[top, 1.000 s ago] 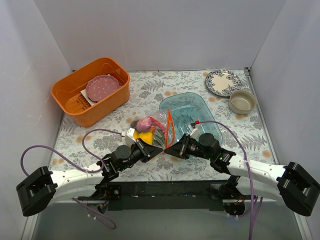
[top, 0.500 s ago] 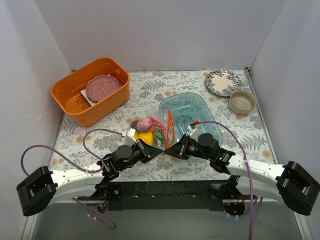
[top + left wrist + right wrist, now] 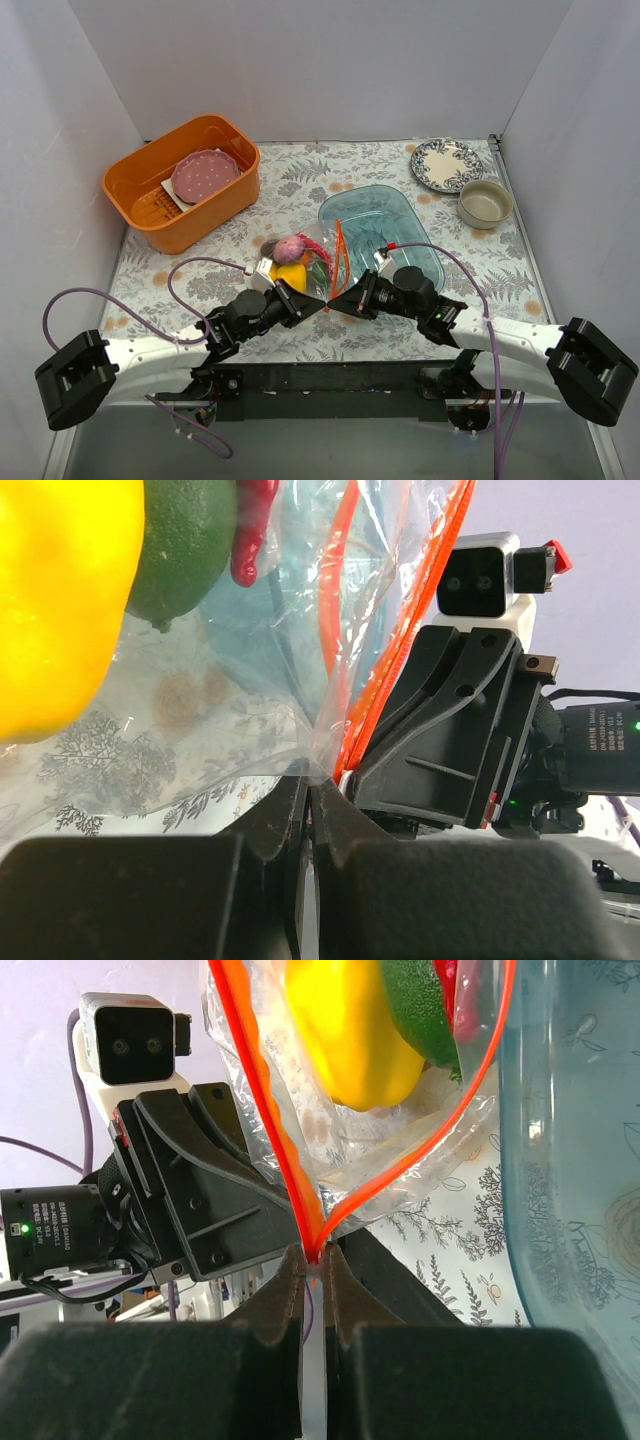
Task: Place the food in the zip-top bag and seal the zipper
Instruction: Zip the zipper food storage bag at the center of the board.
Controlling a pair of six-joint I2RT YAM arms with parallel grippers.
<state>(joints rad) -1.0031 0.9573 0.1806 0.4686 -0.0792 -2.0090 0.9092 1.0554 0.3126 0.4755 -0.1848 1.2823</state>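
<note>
**Both hands pinch the near end of the loaded bag**

In the overhead view the zip-top bag [image 3: 308, 256] lies at the centre of the frame on the patterned tabletop [image 3: 300, 185], its right edge against the clear blue tray [image 3: 400, 200]. The food sits inside it: a yellow pepper [image 3: 290, 273], a purple onion [image 3: 292, 247], and, seen from the left wrist, a green round fruit [image 3: 185, 550] and a red chili [image 3: 250, 530].

The zipper [image 3: 340, 255] runs up the bag's right side. Its two orange-red strips stand apart in a V and meet at the lower end.

The left hand [image 3: 321, 300] is clenched on a gathered corner of the bag's clear plastic, just beside the zipper's end. The right hand [image 3: 334, 300] faces it, nearly tip to tip, and is clenched on the point where the two zipper strips meet.

At upper left an orange basket [image 3: 140, 180] holds a pink dotted plate [image 3: 205, 175]. At upper right are a patterned plate [image 3: 445, 163] and a beige bowl [image 3: 485, 203].
</note>
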